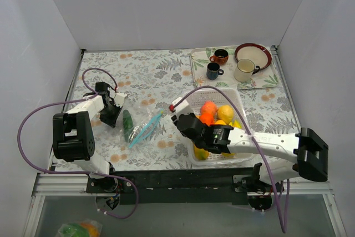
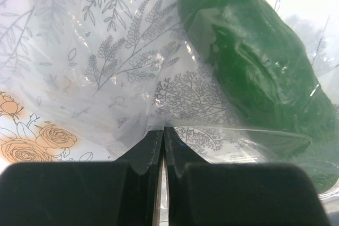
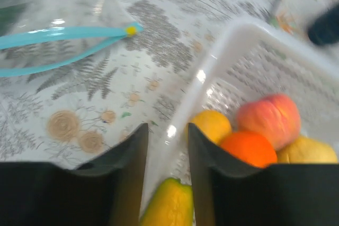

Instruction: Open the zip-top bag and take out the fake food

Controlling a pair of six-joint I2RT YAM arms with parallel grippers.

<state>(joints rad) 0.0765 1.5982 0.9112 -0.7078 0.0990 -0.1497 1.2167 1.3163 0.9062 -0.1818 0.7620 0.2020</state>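
Left gripper (image 2: 162, 132) clenched on zip-top bag (image 1: 141, 129) film, cucumber (image 2: 249, 67) inside, just beyond.
Zip strip (image 3: 63, 33) parted; mouth faces right gripper (image 3: 166, 130).
Right gripper: fingers apart, empty, above basket (image 3: 209, 67) rim.
Other fruits (image 1: 213, 115) in basket.
Judgement: cucumber lies to right gripper's left, through mouth.

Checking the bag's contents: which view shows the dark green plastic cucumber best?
Left wrist: the dark green plastic cucumber fills much of the frame. Top external shows it small; right wrist, only a green corner blur.
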